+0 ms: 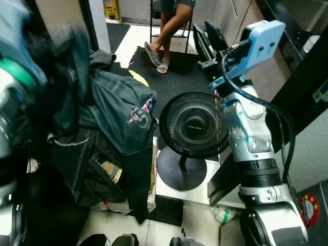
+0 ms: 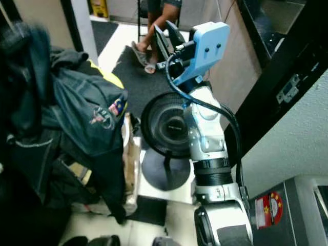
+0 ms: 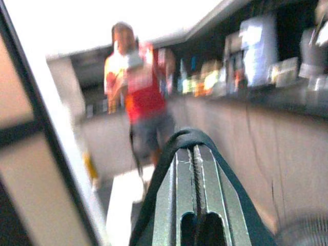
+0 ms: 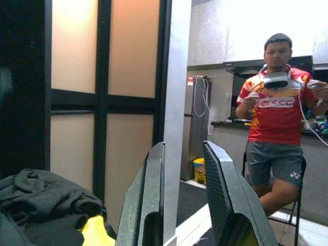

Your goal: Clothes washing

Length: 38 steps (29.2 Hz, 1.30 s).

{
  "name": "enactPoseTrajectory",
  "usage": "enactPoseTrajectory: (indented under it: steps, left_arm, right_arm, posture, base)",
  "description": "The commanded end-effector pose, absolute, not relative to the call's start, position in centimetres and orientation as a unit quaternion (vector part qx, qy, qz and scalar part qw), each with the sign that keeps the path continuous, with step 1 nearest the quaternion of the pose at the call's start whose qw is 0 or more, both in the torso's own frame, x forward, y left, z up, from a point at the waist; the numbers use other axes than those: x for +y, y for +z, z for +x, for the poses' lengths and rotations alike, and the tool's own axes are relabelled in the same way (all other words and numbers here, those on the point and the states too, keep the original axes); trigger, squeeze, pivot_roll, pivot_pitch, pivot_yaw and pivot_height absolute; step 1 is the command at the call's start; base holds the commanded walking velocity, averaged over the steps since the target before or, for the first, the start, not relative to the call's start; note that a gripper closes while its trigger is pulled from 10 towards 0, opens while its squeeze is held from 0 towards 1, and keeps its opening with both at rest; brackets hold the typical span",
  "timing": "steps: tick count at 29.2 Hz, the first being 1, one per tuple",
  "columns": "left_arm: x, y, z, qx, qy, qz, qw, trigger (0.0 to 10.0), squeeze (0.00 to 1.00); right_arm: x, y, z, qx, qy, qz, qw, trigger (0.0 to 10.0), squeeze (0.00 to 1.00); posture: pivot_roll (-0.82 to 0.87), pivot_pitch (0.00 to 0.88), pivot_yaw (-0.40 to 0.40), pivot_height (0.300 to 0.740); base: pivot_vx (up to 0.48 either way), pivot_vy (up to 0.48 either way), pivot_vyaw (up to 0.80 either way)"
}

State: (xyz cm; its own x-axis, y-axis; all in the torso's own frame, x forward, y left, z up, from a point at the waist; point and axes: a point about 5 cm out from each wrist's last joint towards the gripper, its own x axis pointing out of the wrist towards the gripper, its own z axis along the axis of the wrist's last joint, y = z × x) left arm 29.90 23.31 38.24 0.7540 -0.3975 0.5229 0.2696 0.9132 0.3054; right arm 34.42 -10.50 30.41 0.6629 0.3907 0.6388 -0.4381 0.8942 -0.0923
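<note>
A heap of dark clothes (image 1: 123, 110) with an embroidered crest hangs at the left, draped from my blurred left arm (image 1: 15, 82). In the left wrist view my left gripper (image 3: 195, 154) is shut, with a dark band of cloth (image 3: 159, 179) looped round its fingers. More dark clothes (image 4: 41, 197) and a yellow piece (image 4: 97, 230) lie low in the right wrist view. My right gripper (image 1: 209, 37) is raised above the fan, apart from the clothes. It stands open (image 4: 184, 146) with nothing between its fingers.
A black round fan (image 1: 193, 125) stands on a white base just right of the clothes. A person (image 1: 166, 31) sits on a chair beyond a black mat (image 1: 169, 72). A dark door frame (image 1: 302, 87) rises at the right. A cardboard box (image 1: 154, 169) stands under the clothes.
</note>
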Motion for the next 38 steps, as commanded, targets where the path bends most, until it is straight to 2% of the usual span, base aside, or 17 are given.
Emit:
enactPoseTrajectory:
  steps: [1, 4, 5, 7, 8, 9, 11, 13, 27, 29, 31, 33, 35, 38]
  left_arm:
    - [23.1, 38.6, 29.6, -0.309, -0.196, 0.110, 0.924, 10.0, 0.00]
    - [22.7, 38.9, 29.3, -0.313, -0.209, 0.129, 0.918, 10.0, 0.00]
    - [22.0, 38.0, 29.2, -0.293, -0.232, 0.167, 0.912, 10.0, 0.00]
    - [22.0, 38.0, 29.2, -0.293, -0.232, 0.167, 0.912, 10.0, 0.00]
    - [21.1, 36.8, 28.8, -0.270, -0.267, 0.205, 0.902, 10.0, 1.00]
    - [21.1, 36.8, 28.8, -0.270, -0.267, 0.205, 0.902, 10.0, 1.00]
    - [19.8, 34.2, 27.8, -0.215, -0.331, 0.252, 0.883, 10.0, 1.00]
    - [19.7, 33.3, 27.6, -0.197, -0.348, 0.255, 0.881, 10.0, 1.00]
    - [20.2, 32.3, 28.4, -0.170, -0.346, 0.261, 0.885, 10.0, 1.00]
    - [21.5, 31.3, 28.5, -0.132, -0.336, 0.277, 0.890, 10.0, 1.00]
    - [21.5, 31.3, 28.5, -0.132, -0.336, 0.277, 0.890, 10.0, 1.00]
    - [23.3, 30.2, 28.4, -0.095, -0.322, 0.278, 0.900, 10.0, 1.00]
    - [23.3, 30.2, 28.4, -0.095, -0.322, 0.278, 0.900, 10.0, 1.00]
    - [24.3, 28.6, 28.0, -0.050, -0.343, 0.253, 0.903, 10.0, 1.00]
  right_arm:
    - [-10.4, 30.5, 34.5, -0.340, 0.228, 0.038, 0.912, 10.0, 0.00]
    - [-10.3, 30.5, 34.5, -0.341, 0.228, 0.038, 0.911, 10.0, 0.00]
    - [-10.4, 30.5, 34.5, -0.341, 0.226, 0.039, 0.912, 10.0, 0.00]
    - [-10.4, 30.5, 34.5, -0.341, 0.226, 0.039, 0.912, 10.0, 0.00]
    - [-10.5, 30.5, 34.4, -0.341, 0.224, 0.039, 0.912, 10.0, 0.00]
    - [-10.5, 30.5, 34.4, -0.341, 0.224, 0.039, 0.912, 10.0, 0.00]
    - [-10.6, 30.4, 34.4, -0.341, 0.222, 0.040, 0.913, 10.0, 0.00]
    - [-10.6, 30.4, 34.4, -0.341, 0.222, 0.041, 0.913, 10.0, 0.00]
    - [-10.5, 30.4, 34.5, -0.340, 0.223, 0.042, 0.913, 10.0, 0.00]
    - [-10.5, 30.4, 34.5, -0.340, 0.222, 0.042, 0.913, 10.0, 0.00]
    - [-10.5, 30.4, 34.5, -0.340, 0.222, 0.042, 0.913, 10.0, 0.00]
    - [-10.5, 30.4, 34.5, -0.339, 0.221, 0.044, 0.913, 10.0, 0.00]
    - [-10.5, 30.4, 34.5, -0.339, 0.221, 0.044, 0.913, 10.0, 0.00]
    - [-10.3, 30.3, 34.6, -0.339, 0.225, 0.045, 0.912, 10.0, 0.00]
  posture:
    - [0.13, 0.046, 0.029, 0.740]
    - [0.13, 0.046, 0.034, 0.740]
    - [0.13, 0.046, 0.036, 0.740]
    - [0.13, 0.046, 0.036, 0.740]
    - [0.13, 0.052, 0.039, 0.740]
    - [0.13, 0.052, 0.039, 0.740]
    - [0.13, 0.053, 0.038, 0.740]
    - [0.13, 0.056, 0.034, 0.740]
    - [0.13, 0.056, 0.035, 0.740]
    - [0.14, 0.055, 0.037, 0.740]
    - [0.14, 0.055, 0.037, 0.740]
    - [0.15, 0.056, 0.030, 0.740]
    - [0.15, 0.056, 0.030, 0.740]
    - [0.15, 0.051, 0.027, 0.740]
  base:
    - [0.000, 0.000, 0.00]
    - [0.000, 0.000, 0.00]
    - [0.000, 0.000, 0.00]
    - [0.000, 0.000, 0.00]
    - [0.000, 0.000, 0.00]
    - [0.000, 0.000, 0.00]
    - [0.000, 0.000, 0.00]
    - [0.000, 0.000, 0.00]
    - [0.000, 0.000, 0.00]
    - [0.000, 0.000, 0.00]
    - [0.000, 0.000, 0.00]
    - [0.000, 0.000, 0.00]
    - [0.000, 0.000, 0.00]
    - [0.000, 0.000, 0.00]
